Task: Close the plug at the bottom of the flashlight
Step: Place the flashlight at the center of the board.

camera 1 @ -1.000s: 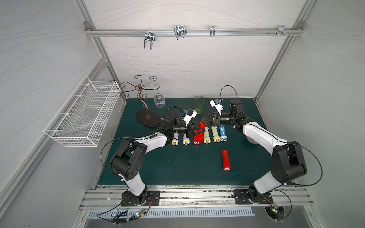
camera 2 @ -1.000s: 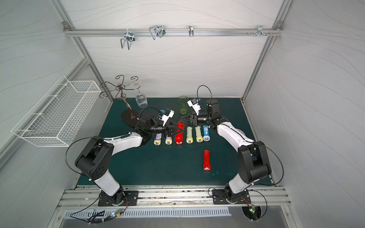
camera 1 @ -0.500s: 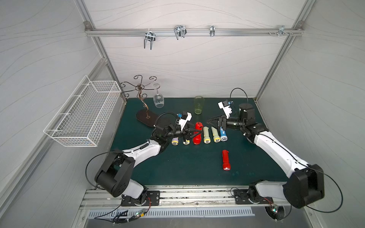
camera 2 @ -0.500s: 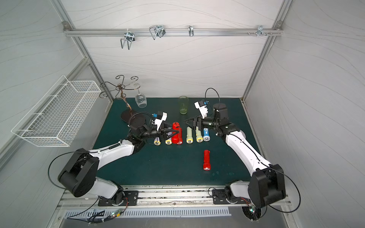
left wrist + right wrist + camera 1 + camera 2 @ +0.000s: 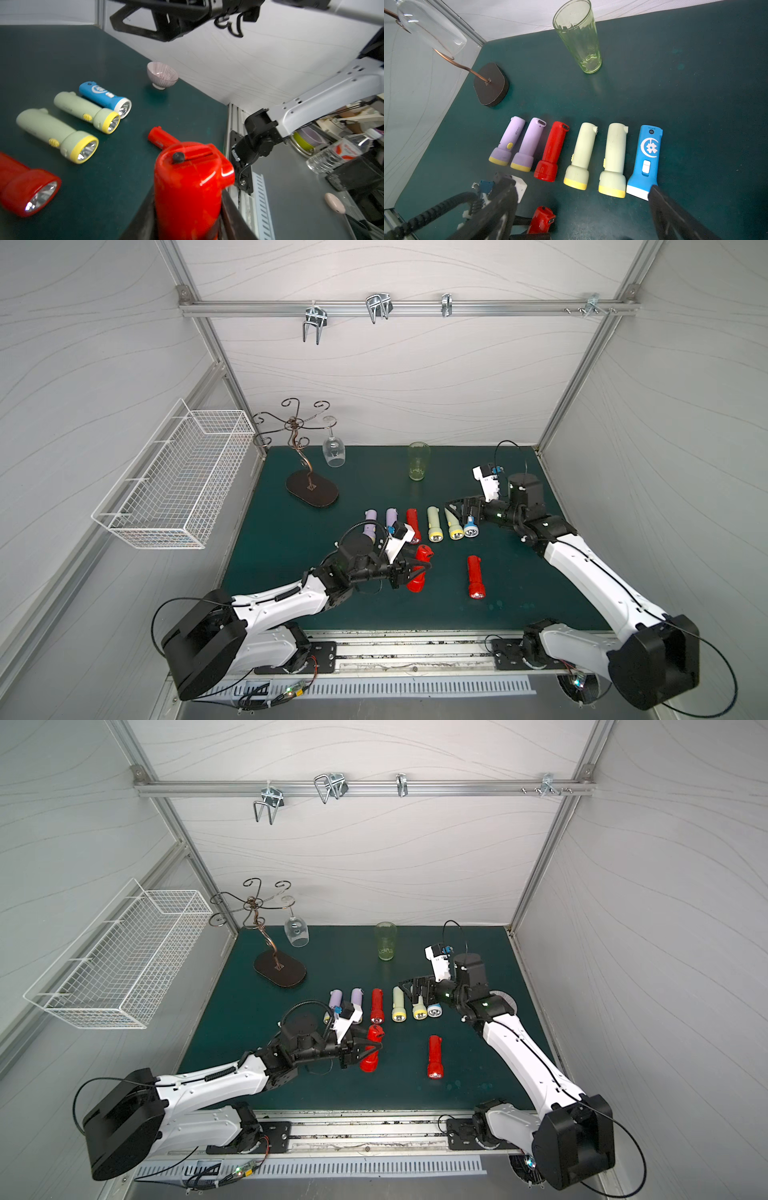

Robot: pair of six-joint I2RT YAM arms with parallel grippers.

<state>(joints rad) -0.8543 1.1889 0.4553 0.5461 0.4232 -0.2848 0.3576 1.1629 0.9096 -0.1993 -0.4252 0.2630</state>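
My left gripper (image 5: pixel 415 570) (image 5: pixel 369 1048) is shut on a red flashlight (image 5: pixel 419 562) (image 5: pixel 372 1040), holding it above the front middle of the green mat. In the left wrist view the jaws clamp its body (image 5: pixel 187 197) and its rear end faces the camera, with a small black knob (image 5: pixel 178 157) on it. The right wrist view shows that same rear end (image 5: pixel 543 218) with a dark slot in it. Whether the plug is seated I cannot tell. My right gripper (image 5: pixel 460 510) (image 5: pixel 415 988) (image 5: pixel 581 191) hangs open over the row's right end, holding nothing.
Several flashlights lie in a row (image 5: pixel 432 524) (image 5: pixel 581 153): purple, red, pale green, blue. Another red flashlight (image 5: pixel 475 576) lies alone at the front right. A green glass (image 5: pixel 418 461), a wine-glass stand (image 5: pixel 311 489), a wire basket (image 5: pixel 178 481) and a striped bowl (image 5: pixel 162 74) stand around.
The right gripper let go of the red flashlight, opened wide and drew back to the right. The left arm carried the flashlight from the row toward the front.
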